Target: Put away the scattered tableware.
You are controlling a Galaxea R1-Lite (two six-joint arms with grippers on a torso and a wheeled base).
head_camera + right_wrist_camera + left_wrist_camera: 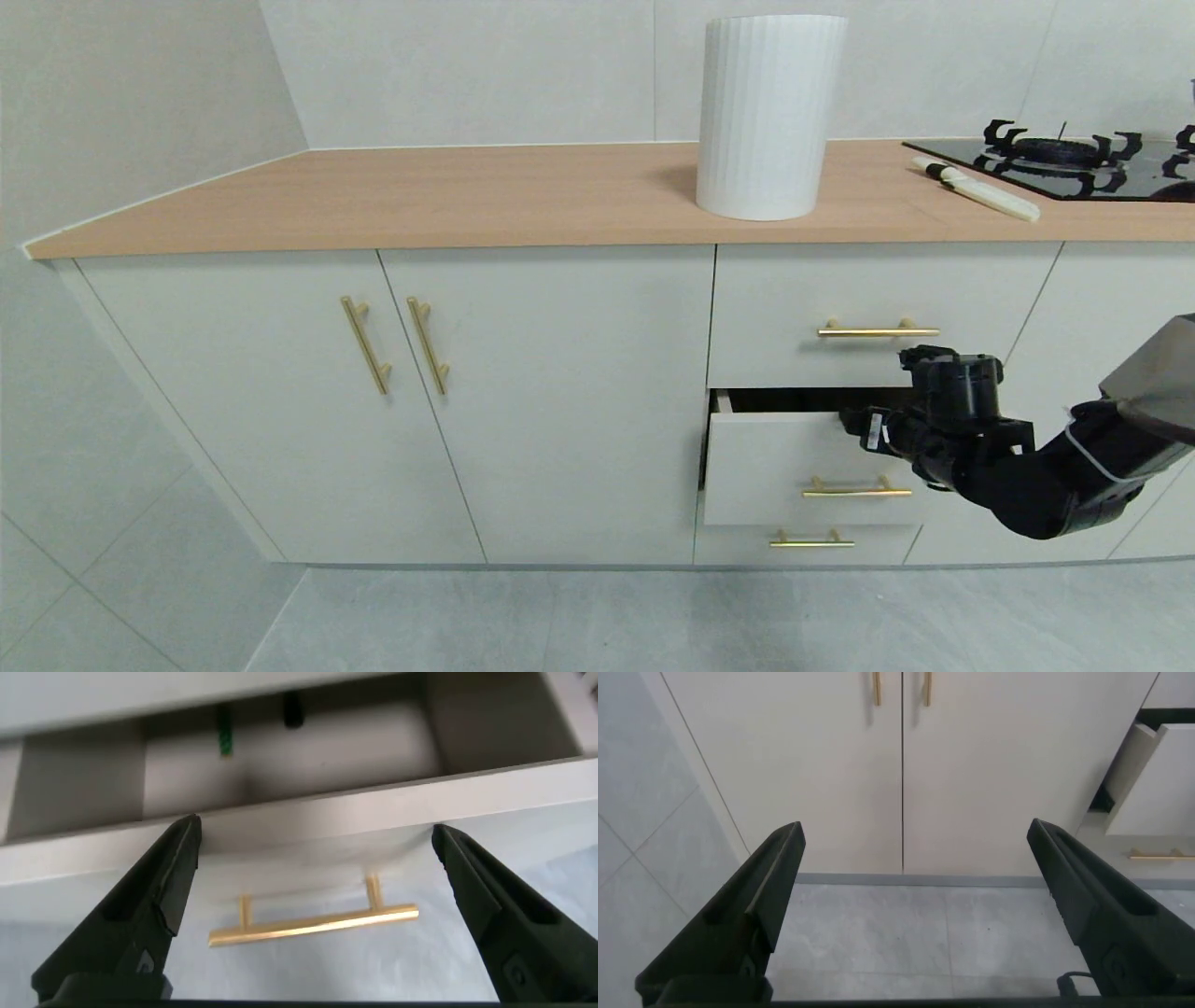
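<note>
Noting right gripper (315,833) at the top edge of the partly open drawer (766,467), fingers apart and empty, gold handle (856,488) just below. Left gripper (912,831) low, facing the cabinet doors (831,775), fingers apart, empty. Tableware: one knife (978,189) lying flat on the surface (467,196) beside the hob (1064,154), well apart from both grippers. Risks: the drawer gap looks narrow, so a lowered knife could catch the front. A flat blade may slip from a pinch.
</note>
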